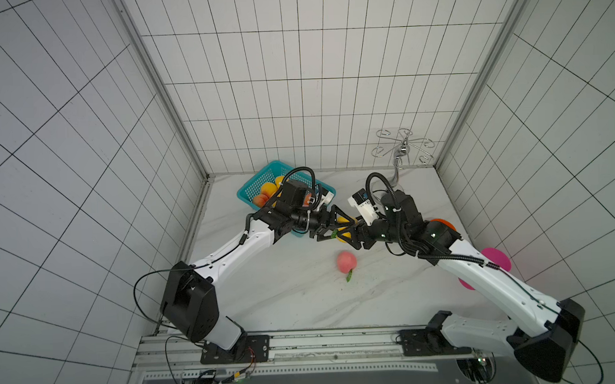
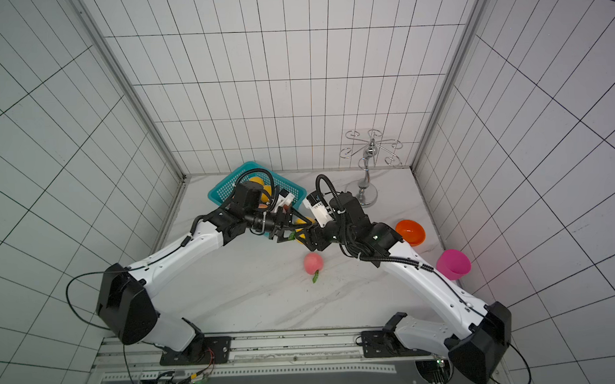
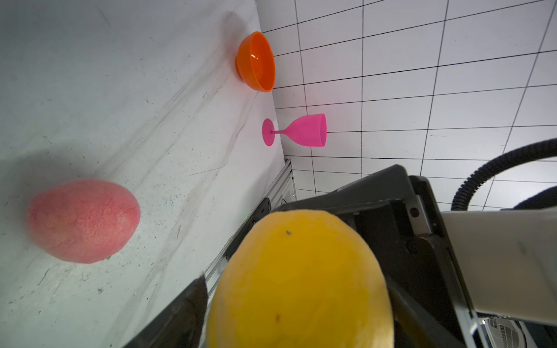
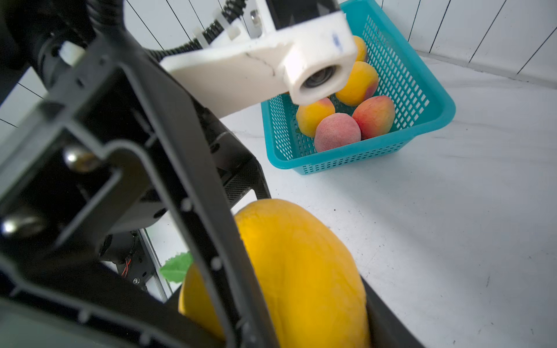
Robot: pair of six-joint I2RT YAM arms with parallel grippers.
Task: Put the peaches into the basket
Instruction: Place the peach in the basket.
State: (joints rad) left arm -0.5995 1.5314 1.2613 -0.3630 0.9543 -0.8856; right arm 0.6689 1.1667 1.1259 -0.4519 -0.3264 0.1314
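Above the middle of the worktop, between the two arms, a yellow peach hangs where both claws meet head-on. The right claw pinches it. The left claw has its fingers on either side of the same fruit from the opposite direction, but I cannot tell whether they press on it.

The basket sits at the back toward the left wall, just behind the left wrist and well apart from the right arm, so the left arm is the nearer carrier. This looks like a handover. The right claw should let go only once the left holds firm, then the left swings back over the rim.

Several peaches lie in the basket. A pink peach rests on the worktop, near the claws on their front side.
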